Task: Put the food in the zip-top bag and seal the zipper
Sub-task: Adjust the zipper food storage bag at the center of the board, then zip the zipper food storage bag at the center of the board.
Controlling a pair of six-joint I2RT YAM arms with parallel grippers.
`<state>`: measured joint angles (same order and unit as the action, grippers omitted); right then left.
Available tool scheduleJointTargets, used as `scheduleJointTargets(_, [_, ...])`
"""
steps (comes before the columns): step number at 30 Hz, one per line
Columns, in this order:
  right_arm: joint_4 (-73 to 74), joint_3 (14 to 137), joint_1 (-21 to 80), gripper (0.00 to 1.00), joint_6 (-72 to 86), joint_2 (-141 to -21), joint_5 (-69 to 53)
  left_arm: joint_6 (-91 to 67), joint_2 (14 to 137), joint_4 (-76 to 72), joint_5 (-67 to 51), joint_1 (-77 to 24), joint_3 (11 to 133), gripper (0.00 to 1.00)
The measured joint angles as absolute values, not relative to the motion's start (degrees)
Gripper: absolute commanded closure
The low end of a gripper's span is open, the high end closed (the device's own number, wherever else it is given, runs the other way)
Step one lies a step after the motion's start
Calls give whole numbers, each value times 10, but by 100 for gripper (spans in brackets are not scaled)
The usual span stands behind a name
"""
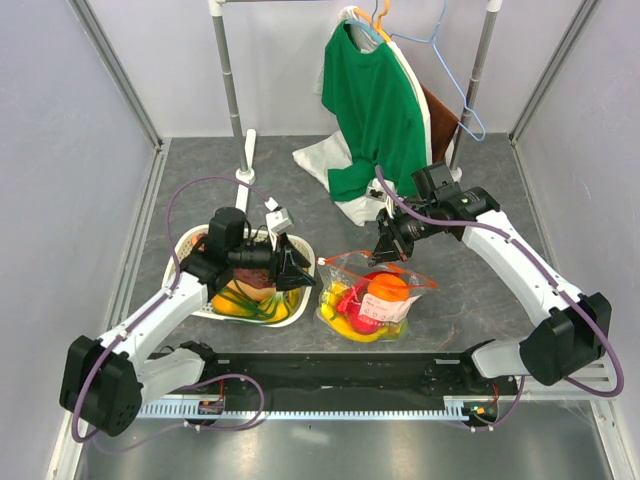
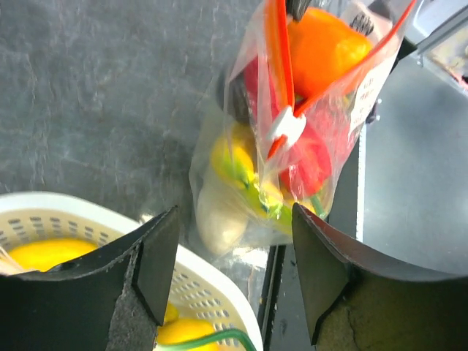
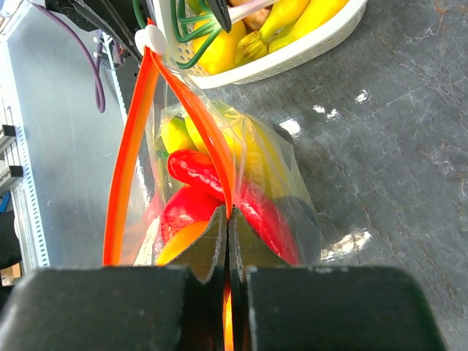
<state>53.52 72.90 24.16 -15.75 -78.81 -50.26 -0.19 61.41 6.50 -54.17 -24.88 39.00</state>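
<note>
Checking the feeds from my desk. The zip-top bag (image 1: 375, 300) lies on the gray table (image 1: 480, 290) just to the right of the white basket (image 3: 292, 60), roughly midway between the two arms. It's got a fair bit of food (image 2: 307, 157) in it: an orange (image 2: 325, 44) near the top, red pieces under that, plus some yellow ones and a pale one down at the bottom.

The right gripper (image 3: 227, 238) has its fingers pressed flat together, pinching the back strip of the zipper partway along the mouth. From the right end of the mouth the two orange-red strips run apart and only meet again at the little white slider (image 3: 150, 38) on the far end, next to the basket. So the mouth gapes open along nearly its whole width and it's not sealed.

The left gripper (image 1: 295, 268) hangs over the basket's right edge, pointed at the bag. Its fingers are spread wide with nothing between them, and the slider end of the bag sits out in front of them without touching.

The basket has more yellow pieces with green stems in it.
</note>
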Motion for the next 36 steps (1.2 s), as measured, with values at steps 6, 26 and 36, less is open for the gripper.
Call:
scheduleJointTargets(6, [533,734,242,100,-163,-788,-503,-37,628,-48,-557,-254,382,34])
scheduleJointTargets(26, [524,752,242,46,-178,-805,-486,-21,660,22,-524,-303,444,98])
scheduleJointTargets(36, [498,835,241,23,-206,-808,-464,11,664,163,-492,-302,514,98])
